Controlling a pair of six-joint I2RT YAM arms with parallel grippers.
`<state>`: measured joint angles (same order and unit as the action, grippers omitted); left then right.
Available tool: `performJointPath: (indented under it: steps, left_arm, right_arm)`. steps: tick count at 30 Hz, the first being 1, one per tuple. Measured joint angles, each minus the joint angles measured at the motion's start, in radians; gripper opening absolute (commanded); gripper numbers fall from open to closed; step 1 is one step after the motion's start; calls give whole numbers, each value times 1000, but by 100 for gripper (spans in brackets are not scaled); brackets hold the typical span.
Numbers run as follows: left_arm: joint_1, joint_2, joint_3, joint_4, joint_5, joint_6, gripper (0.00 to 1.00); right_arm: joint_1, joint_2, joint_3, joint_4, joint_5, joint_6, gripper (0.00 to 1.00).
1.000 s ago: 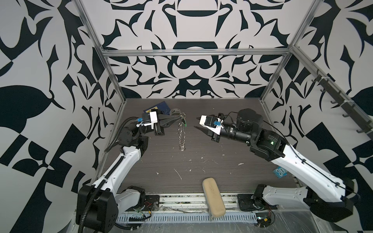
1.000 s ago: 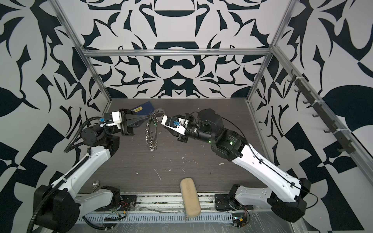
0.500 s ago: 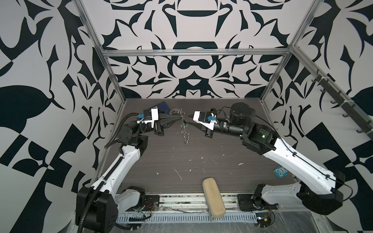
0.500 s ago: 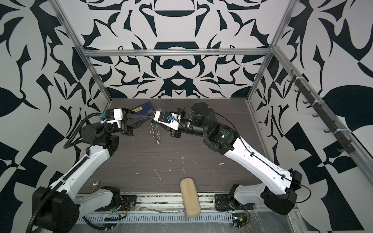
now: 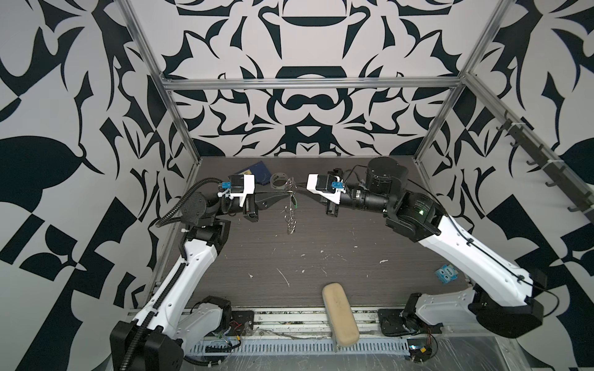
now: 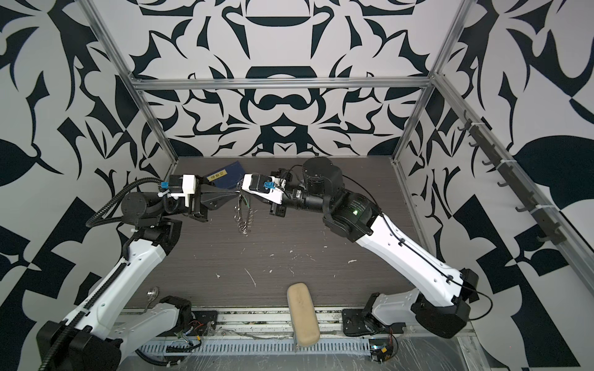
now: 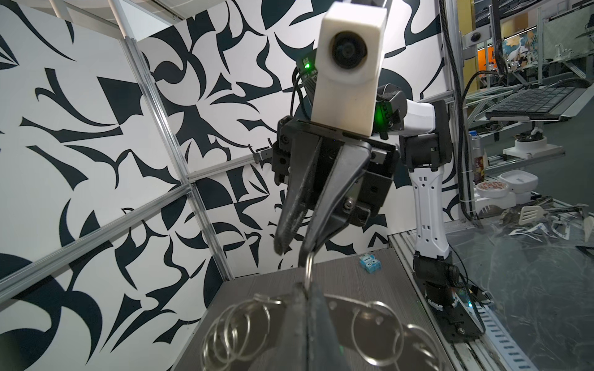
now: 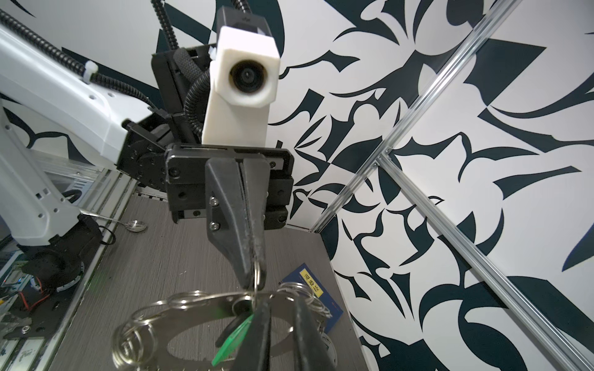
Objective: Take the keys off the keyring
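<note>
The keyring (image 5: 290,212) (image 6: 243,218), a flat grey metal disc fringed with wire loops, hangs edge-on above the table in both top views. My left gripper (image 5: 285,192) (image 7: 307,321) is shut on one wire loop at its rim. My right gripper (image 5: 298,192) (image 8: 281,300) faces it from the right. Its fingers (image 8: 262,334) stand a narrow gap apart over the disc's rim (image 8: 193,308). A small green key (image 8: 234,340) hangs from the rim just beside one right finger. In the left wrist view the held loop rises to the right gripper (image 7: 291,252).
A blue booklet (image 5: 257,172) and a tape roll (image 5: 279,180) lie on the table behind the grippers. A beige case (image 5: 340,314) sits at the front edge, a small blue piece (image 5: 445,274) at the right, a spoon (image 6: 152,292) at the front left.
My right arm has reached left up to the keyring and its jaws have narrowed. The left gripper has kept its hold on the loop, nearly still.
</note>
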<state>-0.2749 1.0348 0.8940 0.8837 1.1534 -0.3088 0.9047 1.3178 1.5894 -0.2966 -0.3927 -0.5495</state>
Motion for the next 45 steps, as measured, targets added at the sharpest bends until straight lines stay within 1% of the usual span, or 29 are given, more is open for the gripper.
performJointPath:
  steps: [2,6,12,17,22,27,30,34,36,41,45]
  left_arm:
    - [0,-2,0,-14,3,12,0]
    - [0,-5,0,-43,13,31,0]
    - [0,-18,-1,-56,15,49,0]
    - [0,-20,-4,-54,15,60,0]
    - [0,-18,-4,-51,8,64,0]
    - [0,-12,-4,-51,3,64,0]
    - [0,-12,-4,-50,3,64,0]
    - [0,-12,-5,-49,5,68,0]
    - [0,-12,-5,-41,8,70,0]
    - [0,-11,-21,-18,18,72,0]
    - [0,-11,-21,-5,19,74,0]
  right_arm:
    - [0,11,2,-5,-6,0,14]
    - [-2,26,2,-26,-12,1,15]
    - [-5,26,12,-43,-13,4,27]
    - [-7,6,16,-60,-16,20,31]
    - [-7,4,54,-120,-44,32,31]
    - [-6,11,64,-156,-69,37,29]
    - [-6,24,69,-160,-77,41,26]
    - [-6,43,82,-164,-84,44,26]
    - [-6,48,89,-164,-86,45,24]
    - [-6,54,100,-171,-92,48,13]
    - [-6,58,114,-187,-100,48,7]
